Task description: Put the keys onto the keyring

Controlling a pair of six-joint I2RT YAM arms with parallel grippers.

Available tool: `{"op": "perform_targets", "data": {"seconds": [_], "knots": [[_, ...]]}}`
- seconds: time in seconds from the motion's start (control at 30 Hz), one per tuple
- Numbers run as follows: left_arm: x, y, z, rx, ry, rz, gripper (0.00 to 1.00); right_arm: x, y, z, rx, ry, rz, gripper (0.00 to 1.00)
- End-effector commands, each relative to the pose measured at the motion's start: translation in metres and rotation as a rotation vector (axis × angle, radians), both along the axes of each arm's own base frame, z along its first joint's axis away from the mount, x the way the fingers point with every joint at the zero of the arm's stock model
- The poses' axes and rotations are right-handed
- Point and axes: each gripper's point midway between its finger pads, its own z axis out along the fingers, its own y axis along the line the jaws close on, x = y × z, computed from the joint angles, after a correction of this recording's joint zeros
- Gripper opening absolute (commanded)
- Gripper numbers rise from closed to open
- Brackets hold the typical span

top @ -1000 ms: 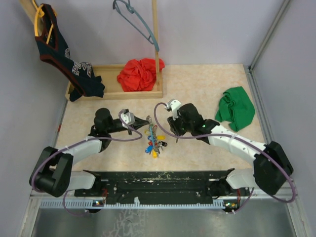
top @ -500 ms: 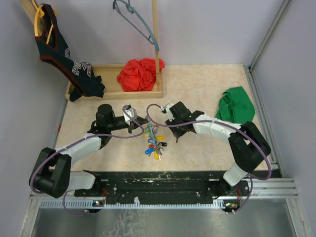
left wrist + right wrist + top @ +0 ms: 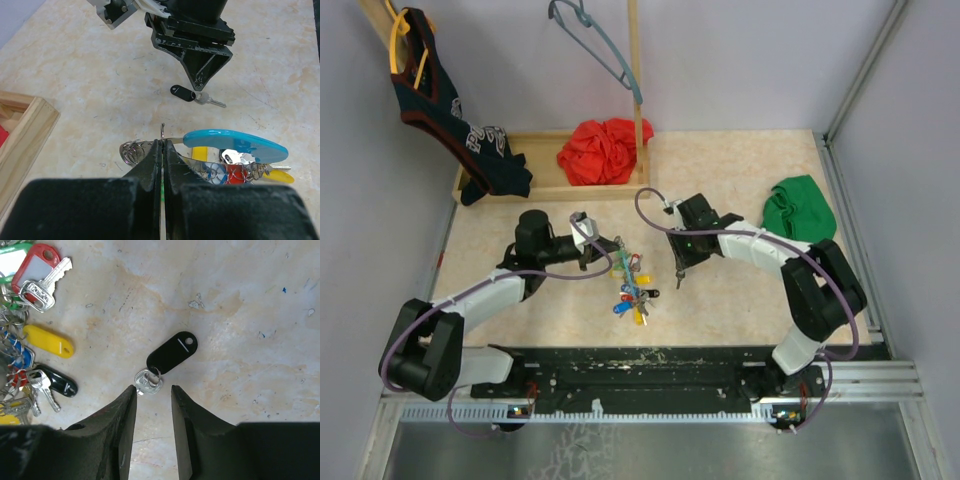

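On beige table, left claw pinches keyring; right claw spread over black-tagged key.

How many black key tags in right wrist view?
2. Loose tag mid-frame, lying alone; second tag lower left among the other keys. More may be hidden there.

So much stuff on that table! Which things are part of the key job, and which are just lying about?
Part of the job: keyring, pinched in the left gripper; bunch of keys beside it; loose black-tagged key below the open right gripper.
Lying about: red cloth, green cloth, wooden tray, hanger, dark shirt.
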Motion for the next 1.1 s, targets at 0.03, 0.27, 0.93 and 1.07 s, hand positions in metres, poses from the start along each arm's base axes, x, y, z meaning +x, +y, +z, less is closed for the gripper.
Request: {"op": "perform_targets", "data": {"seconds": [0.03, 0.27, 0.93, 1.07], "knots": [[0.004, -0.002, 0.009, -0.004, -0.022, -0.011, 0.00, 0.012, 0.012, 0.007, 0.125, -0.001, -0.072, 0.33], [0.004, -0.002, 0.009, -0.003, -0.019, -0.016, 0.00, 0.013, 0.008, -0.013, 0.111, 0.041, -0.106, 0.32], [0.003, -0.004, 0.008, -0.003, -0.006, -0.032, 0.00, 0.007, 0.012, -0.018, 0.136, 0.077, -0.086, 0.06], [0.003, -0.005, 0.008, -0.005, -0.006, -0.035, 0.00, 0.008, 0.014, -0.014, 0.147, 0.065, -0.068, 0.00]]}}
